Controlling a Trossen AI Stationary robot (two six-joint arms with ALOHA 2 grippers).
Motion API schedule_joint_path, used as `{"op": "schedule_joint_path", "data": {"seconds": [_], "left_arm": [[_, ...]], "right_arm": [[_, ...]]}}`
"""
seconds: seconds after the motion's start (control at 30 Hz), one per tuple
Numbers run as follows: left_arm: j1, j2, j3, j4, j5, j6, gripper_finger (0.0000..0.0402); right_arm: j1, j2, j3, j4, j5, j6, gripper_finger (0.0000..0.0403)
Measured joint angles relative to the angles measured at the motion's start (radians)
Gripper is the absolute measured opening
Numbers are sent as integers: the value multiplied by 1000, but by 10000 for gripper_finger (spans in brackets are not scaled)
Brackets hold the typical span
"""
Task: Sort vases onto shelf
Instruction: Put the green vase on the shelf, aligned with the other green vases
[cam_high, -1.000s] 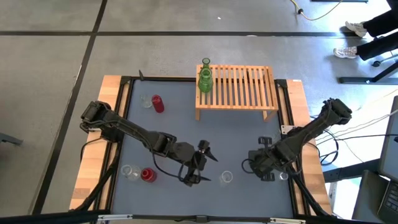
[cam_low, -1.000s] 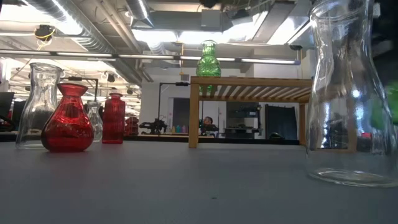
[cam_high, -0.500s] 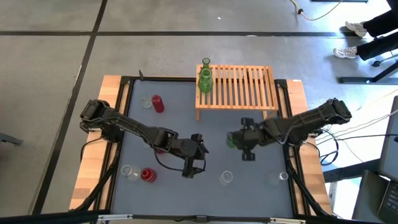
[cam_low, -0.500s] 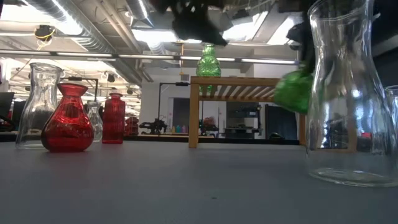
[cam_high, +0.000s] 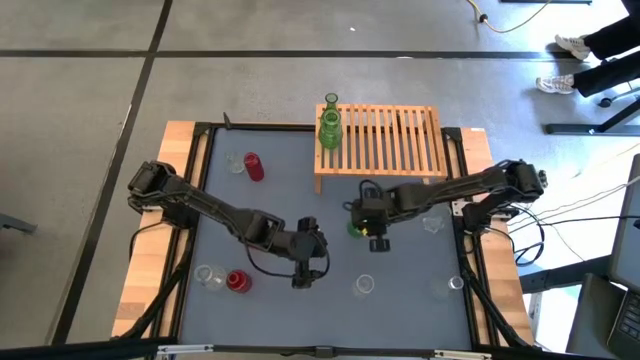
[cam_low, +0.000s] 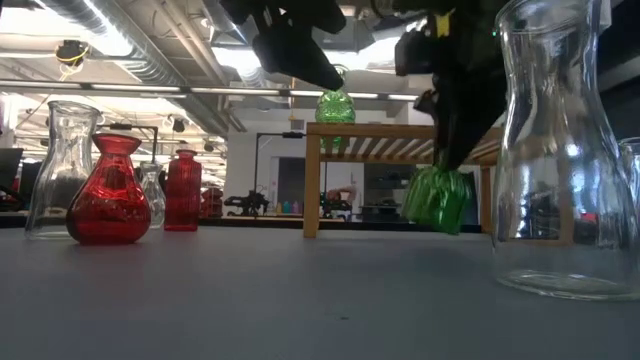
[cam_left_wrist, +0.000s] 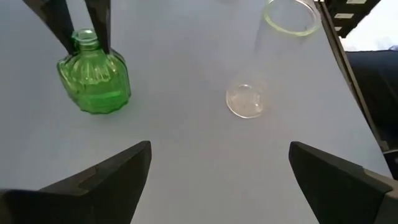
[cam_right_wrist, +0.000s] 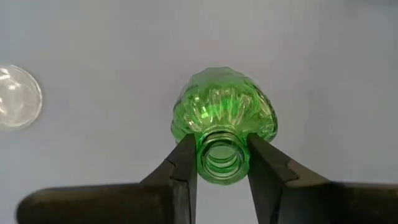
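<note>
- Nearest the low camera stood a big clear vase (cam_low: 560, 150), on the table's (cam_high: 400, 270) front part, right of centre.
- A red squat vase (cam_high: 237, 282) and a clear one (cam_high: 208, 276) stood side by side at the front left.
- The left gripper (cam_high: 306, 252) hovered over the middle front of the table, its fingers spread wide and holding nothing.
- The right gripper (cam_high: 366, 222) was pinched on the neck of a squat green vase (cam_high: 357, 228), which hung tilted, clear of the table in the low view, just in front of the shelf (cam_high: 385, 140).
- A tall red vase (cam_high: 254, 166) and a small clear vase (cam_high: 235, 163) stood at the back left, beside the shelf.
- A tall green vase (cam_high: 329, 125) stood upright on the shelf's left end.
</note>
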Motion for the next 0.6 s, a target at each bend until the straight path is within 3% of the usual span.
{"op": "schedule_joint_path", "data": {"seconds": [0.6], "left_arm": [[-20, 2, -2, 0, -22, 0, 375]], "right_arm": [[1, 46, 0, 34, -21, 3, 123]]}}
